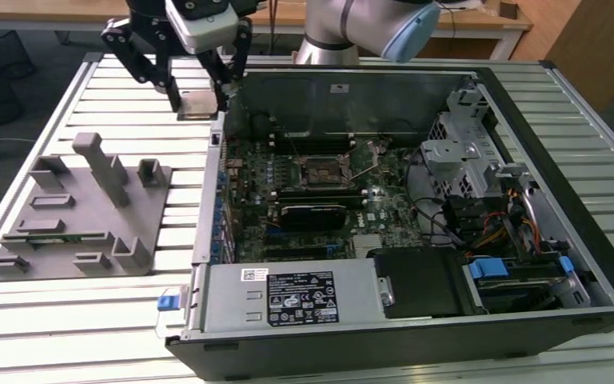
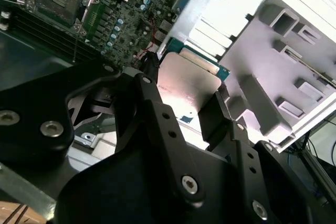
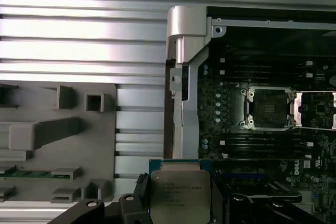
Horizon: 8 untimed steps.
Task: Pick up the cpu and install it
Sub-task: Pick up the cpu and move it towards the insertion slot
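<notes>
Table (image 1: 61, 328) of pale slats carries the open computer case (image 1: 339, 90), with the grey fixture (image 1: 73, 210) at its 9 o'clock in the exterior view. My gripper (image 1: 197, 101) hangs over the slats at the case's 11 o'clock, well apart from the socket (image 1: 321, 170), its 2 fingers pinching the cpu (image 3: 180, 195) by opposite edges.

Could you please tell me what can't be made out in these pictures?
- First wrist view: the cpu is cut off by the picture edge.
- Second wrist view: glare washes out the cpu's top; the gripper covers its sides.
- Exterior view: the socket contacts are too small to judge.
</notes>
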Each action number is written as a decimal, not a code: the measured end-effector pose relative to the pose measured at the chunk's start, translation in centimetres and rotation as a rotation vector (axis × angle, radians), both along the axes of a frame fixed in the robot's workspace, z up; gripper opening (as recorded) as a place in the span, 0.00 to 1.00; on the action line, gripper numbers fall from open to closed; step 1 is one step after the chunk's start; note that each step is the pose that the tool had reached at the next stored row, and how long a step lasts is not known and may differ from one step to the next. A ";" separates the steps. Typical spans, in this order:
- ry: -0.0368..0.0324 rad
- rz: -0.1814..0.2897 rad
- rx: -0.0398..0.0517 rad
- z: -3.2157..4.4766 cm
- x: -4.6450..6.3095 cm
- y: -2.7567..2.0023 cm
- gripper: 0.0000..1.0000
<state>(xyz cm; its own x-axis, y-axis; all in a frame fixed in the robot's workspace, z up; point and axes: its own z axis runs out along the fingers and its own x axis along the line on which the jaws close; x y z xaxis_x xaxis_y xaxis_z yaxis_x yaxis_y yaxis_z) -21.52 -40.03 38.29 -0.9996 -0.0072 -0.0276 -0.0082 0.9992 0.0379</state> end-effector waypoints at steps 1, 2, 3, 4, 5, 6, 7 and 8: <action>0.0000 0.000 0.0000 0.00 0.3 0.00 0.55; 0.0000 0.000 -0.0001 0.00 0.7 0.00 0.55; 0.0001 0.000 -0.0001 0.00 1.0 0.00 0.55; 0.0000 0.000 0.0000 0.00 1.3 0.00 0.55; 0.0000 0.000 0.0000 0.00 1.6 0.00 0.55; 0.0000 0.000 0.0000 0.00 2.0 0.01 0.55; 0.0000 0.000 0.0000 0.00 2.3 0.01 0.55; 0.0000 0.000 0.0000 0.00 2.7 0.00 0.55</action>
